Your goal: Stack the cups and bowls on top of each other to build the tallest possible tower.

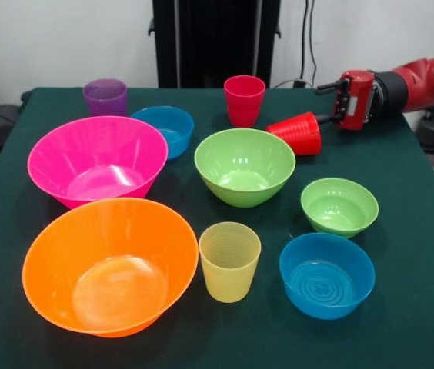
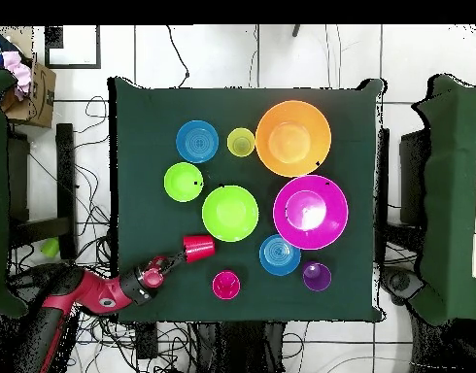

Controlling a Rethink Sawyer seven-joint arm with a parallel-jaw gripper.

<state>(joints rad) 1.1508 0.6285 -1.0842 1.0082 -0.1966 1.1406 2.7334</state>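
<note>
Green felt covers my bench [image 1: 425, 254]. Claw [image 1: 323, 120] tips are hard to make out, but it is open at the bright red translucent plastic cup [image 1: 297, 132], tipped sideways near the medium lime green bowl [image 1: 245, 166], mouth pointing away from the claw. Every bowl sits empty.

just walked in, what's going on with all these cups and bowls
The red arm's gripper is open at a bright red cup tipped on its side, beside the medium lime green bowl. Nothing is stacked yet: the other cups and bowls, including the hot pink bowl and orange bowl, sit separately on the green table.
</note>
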